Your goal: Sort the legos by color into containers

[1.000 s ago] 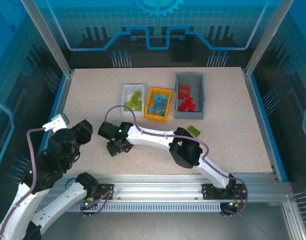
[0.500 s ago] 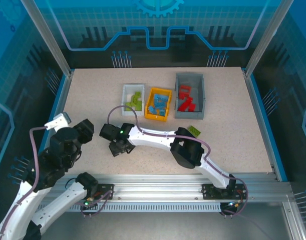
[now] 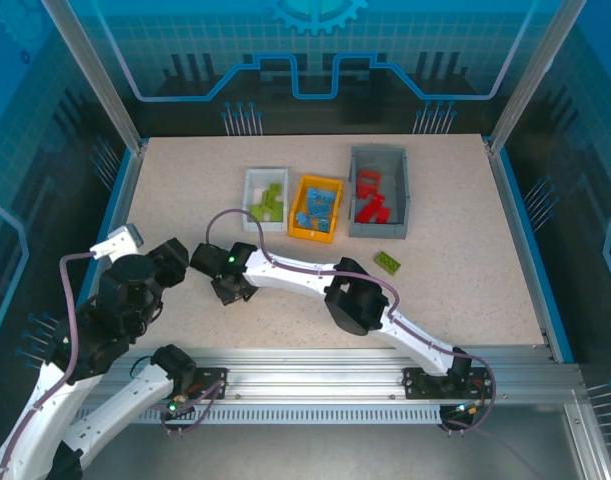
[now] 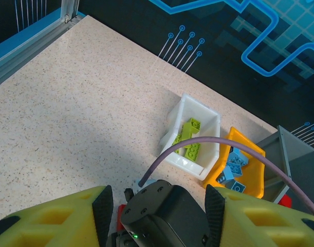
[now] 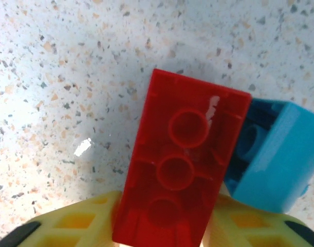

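Note:
In the right wrist view a red lego [image 5: 182, 164] lies underside up on the speckled table, and my right gripper [image 5: 164, 226] is closing on its near end. A blue lego [image 5: 272, 154] touches its right side. From above, the right gripper [image 3: 228, 290] points down at the table's left middle. My left gripper [image 3: 177, 262] hangs open just left of it, holding nothing. The left wrist view looks past its fingers [image 4: 103, 208] at the right arm's wrist [image 4: 164, 211]. The white container [image 3: 251, 190] holds green legos, the orange one [image 3: 301, 208] blue, the grey one [image 3: 357, 195] red.
A loose green lego [image 3: 389, 262] lies on the table right of the right arm's elbow [image 3: 350, 300]. The three containers stand in a row at the back middle. A purple cable [image 4: 208, 141] arcs over the right wrist. Blue rails edge the table.
The right arm has shifted slightly left and its jaws have drawn in on the red lego. The left arm has hardly moved.

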Motion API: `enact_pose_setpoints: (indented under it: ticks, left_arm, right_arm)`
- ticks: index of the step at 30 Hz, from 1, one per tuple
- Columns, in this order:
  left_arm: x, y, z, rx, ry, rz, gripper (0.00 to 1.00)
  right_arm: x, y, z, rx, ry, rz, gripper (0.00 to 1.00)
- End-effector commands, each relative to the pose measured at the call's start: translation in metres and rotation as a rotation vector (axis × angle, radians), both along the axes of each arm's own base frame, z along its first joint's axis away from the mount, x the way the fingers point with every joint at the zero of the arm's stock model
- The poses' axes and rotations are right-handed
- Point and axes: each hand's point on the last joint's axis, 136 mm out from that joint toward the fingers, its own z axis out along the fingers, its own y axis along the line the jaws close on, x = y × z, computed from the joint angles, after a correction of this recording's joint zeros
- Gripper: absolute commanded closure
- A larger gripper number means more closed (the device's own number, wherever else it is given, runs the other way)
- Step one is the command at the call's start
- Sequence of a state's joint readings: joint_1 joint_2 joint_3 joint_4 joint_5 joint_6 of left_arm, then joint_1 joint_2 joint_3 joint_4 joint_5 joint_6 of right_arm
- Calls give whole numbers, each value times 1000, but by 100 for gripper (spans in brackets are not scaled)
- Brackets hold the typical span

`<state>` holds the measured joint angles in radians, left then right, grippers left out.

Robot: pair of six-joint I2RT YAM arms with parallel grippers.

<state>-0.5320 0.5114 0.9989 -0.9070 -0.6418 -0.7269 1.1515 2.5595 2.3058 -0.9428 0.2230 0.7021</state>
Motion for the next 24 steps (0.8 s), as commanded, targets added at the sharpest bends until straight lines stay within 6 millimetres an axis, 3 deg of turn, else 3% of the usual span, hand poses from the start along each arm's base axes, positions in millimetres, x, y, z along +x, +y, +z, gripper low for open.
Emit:
enact_pose_setpoints:
  ticks: [1, 5, 8, 11, 15, 20, 24]
  left_arm:
    - [3, -3, 5, 1, -18, -17, 46]
    - [4, -5, 5, 2, -19, -25, 46]
    - [5, -6, 6, 7, -20, -29, 46]
    - [6, -8, 5, 5, -19, -40, 46]
    - [11, -20, 2, 2, -12, -95, 46]
    - [24, -47, -1, -19, 4, -201, 44]
    - [41, -85, -7, -43, 53, -347, 44]
  right_arm:
    - [17, -8, -19, -56, -37, -19, 63]
    - [21, -5, -12, -38, -60, -11, 70]
    - [19, -1, 5, -9, -79, 6, 75]
    - [14, -1, 33, 33, -105, 21, 78]
    - [6, -11, 88, 145, -133, 17, 80]
    - [5, -48, 145, 240, -147, -32, 80]
    - [19, -101, 168, 265, -157, -127, 80]
